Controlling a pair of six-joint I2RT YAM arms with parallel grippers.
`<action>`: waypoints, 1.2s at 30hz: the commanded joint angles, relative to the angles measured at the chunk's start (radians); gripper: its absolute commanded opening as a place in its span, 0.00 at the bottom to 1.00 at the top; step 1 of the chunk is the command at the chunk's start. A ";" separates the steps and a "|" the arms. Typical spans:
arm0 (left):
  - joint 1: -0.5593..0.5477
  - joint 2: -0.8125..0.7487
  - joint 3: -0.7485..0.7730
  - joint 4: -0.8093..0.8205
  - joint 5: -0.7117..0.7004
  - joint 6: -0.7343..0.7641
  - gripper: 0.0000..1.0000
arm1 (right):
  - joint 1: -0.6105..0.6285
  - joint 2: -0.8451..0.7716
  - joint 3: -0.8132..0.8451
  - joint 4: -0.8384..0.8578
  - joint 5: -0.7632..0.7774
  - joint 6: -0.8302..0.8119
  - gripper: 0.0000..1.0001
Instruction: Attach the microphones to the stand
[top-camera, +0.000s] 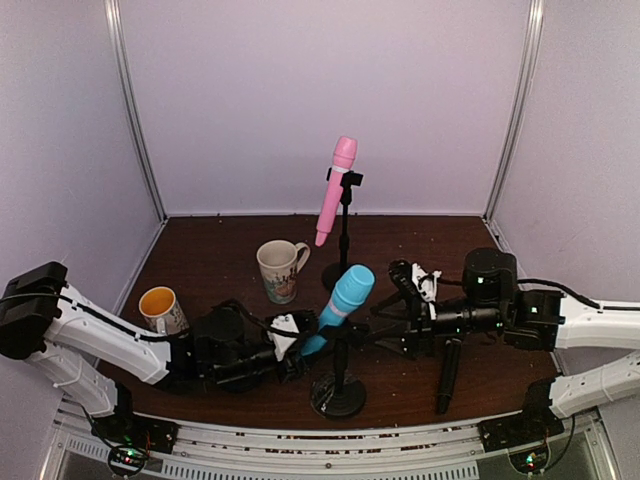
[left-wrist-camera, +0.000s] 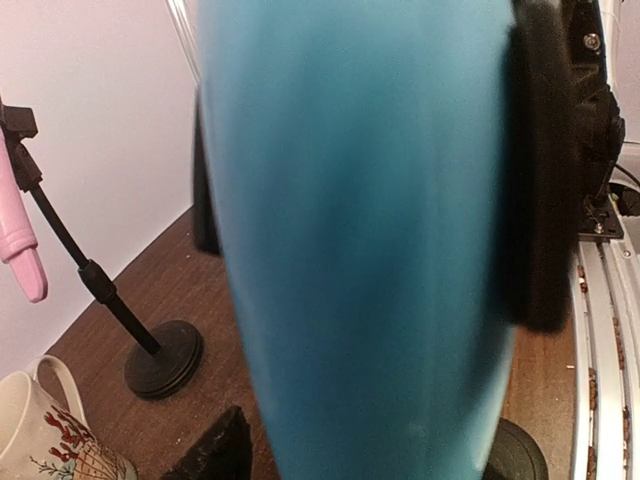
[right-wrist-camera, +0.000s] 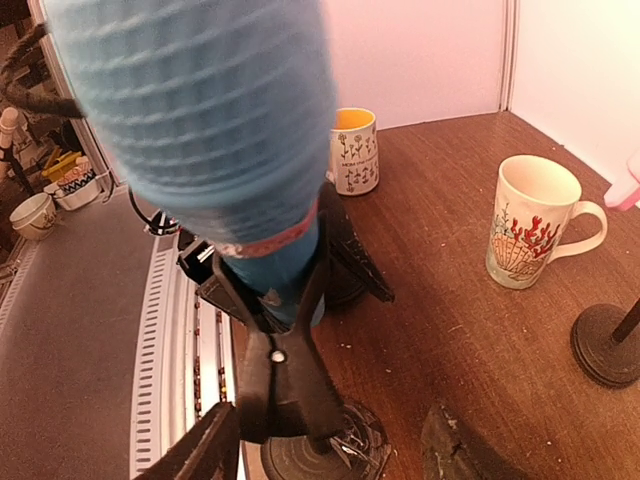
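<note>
Getting the blue microphone (top-camera: 345, 295) snug in the clip (right-wrist-camera: 285, 370) on top of the near stand (top-camera: 338, 395) is the job right now, I think. To do it well, the handle should go gently and straight into the clip's mouth, not from the side, so the stand does not tip over. Let go only when the clip hugs the handle all by itself. The left gripper (top-camera: 305, 345), just left of the near stand, is opening around the lower part of the blue microphone. Its black pads (left-wrist-camera: 540, 200) stand open on both sides. The microphone leans up over the near stand. The clip's arms sit around its handle, but I cannot tell if it is all the way in. The right gripper (top-camera: 398, 310), just right of the near stand, is wide open and holds nothing. Its fingers (right-wrist-camera: 200, 455) sit on either side of the clip and do not seem to touch it. The pink microphone (top-camera: 335, 190) is already clipped on the far stand (top-camera: 344, 240), behind the near stand. The black microphone (top-camera: 447, 375) lies flat on the table (top-camera: 230, 250), right of the near stand.
</note>
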 joint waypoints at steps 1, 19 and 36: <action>-0.004 -0.037 0.008 -0.016 -0.032 0.015 0.58 | 0.000 -0.035 -0.015 0.002 0.022 0.019 0.63; -0.036 -0.161 -0.011 -0.198 -0.079 -0.006 0.63 | 0.011 -0.109 -0.055 0.007 0.023 0.081 0.65; -0.052 -0.366 0.026 -0.450 -0.126 -0.041 0.62 | 0.035 -0.175 -0.072 -0.084 0.242 0.123 0.65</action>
